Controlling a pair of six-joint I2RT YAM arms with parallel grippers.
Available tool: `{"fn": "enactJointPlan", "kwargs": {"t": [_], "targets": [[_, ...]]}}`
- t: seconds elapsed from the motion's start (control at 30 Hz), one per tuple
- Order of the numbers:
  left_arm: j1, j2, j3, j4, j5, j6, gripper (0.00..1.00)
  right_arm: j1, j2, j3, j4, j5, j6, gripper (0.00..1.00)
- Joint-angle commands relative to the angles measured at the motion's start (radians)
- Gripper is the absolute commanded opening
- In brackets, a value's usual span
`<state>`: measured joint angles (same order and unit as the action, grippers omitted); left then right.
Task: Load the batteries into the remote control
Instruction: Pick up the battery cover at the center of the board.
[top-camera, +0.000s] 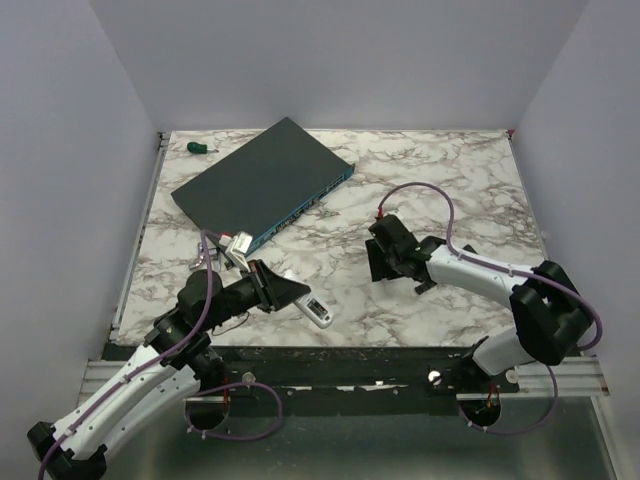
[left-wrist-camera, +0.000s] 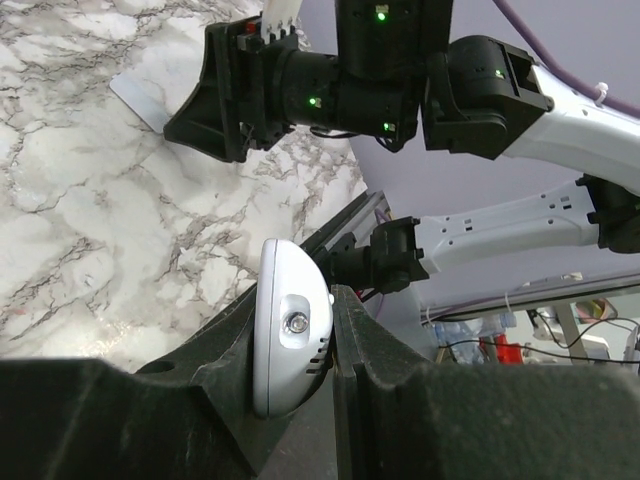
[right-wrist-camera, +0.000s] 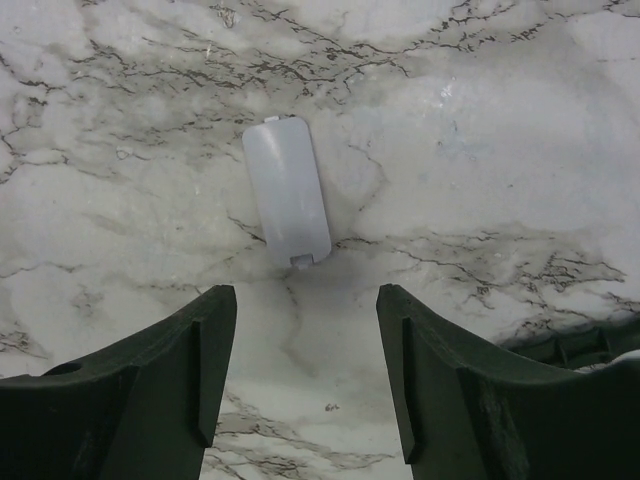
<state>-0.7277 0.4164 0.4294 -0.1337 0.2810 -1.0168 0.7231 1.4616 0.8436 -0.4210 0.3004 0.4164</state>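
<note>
remote control (left-wrist-camera: 285, 370) in left hand (left-wrist-camera: 298, 300), cover (right-wrist-camera: 288, 190) on table (right-wrist-camera: 500, 150)

Right of the dark network box (top-camera: 262, 183), bare marble lies open, broken only by a dark stick-like thing and a small white cover (right-wrist-camera: 287, 190) with the right gripper (right-wrist-camera: 306, 310) hovering beside it. At the box's near corner, small parts (top-camera: 232, 247) and the left gripper (top-camera: 296, 296) crowd the passage.

No legible text in any view. Remote control (top-camera: 316, 312): any print on its face is too small to read from the top camera, and the left wrist camera only sees its end. Network box (top-camera: 262, 180): front strip blurred, no label readable. White cover (right-wrist-camera: 287, 190): plain.
</note>
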Motion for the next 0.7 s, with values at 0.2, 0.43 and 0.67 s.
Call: {"fn": "enactJointPlan", "kwargs": {"t": [0.2,0.43,0.67], "targets": [[0.005,-0.006,0.025,-0.012,-0.005,0.007,0.0,-0.077,0.092,0.056,0.077,-0.154,-0.112,0.62],[0.005,-0.012,0.025,-0.015,-0.007,0.003,0.0,-0.078,0.157,0.08,0.079,-0.149,-0.123,0.61],[0.007,-0.025,0.03,-0.034,-0.017,0.007,0.0,-0.077,0.198,0.092,0.07,-0.144,-0.12,0.52]]}}
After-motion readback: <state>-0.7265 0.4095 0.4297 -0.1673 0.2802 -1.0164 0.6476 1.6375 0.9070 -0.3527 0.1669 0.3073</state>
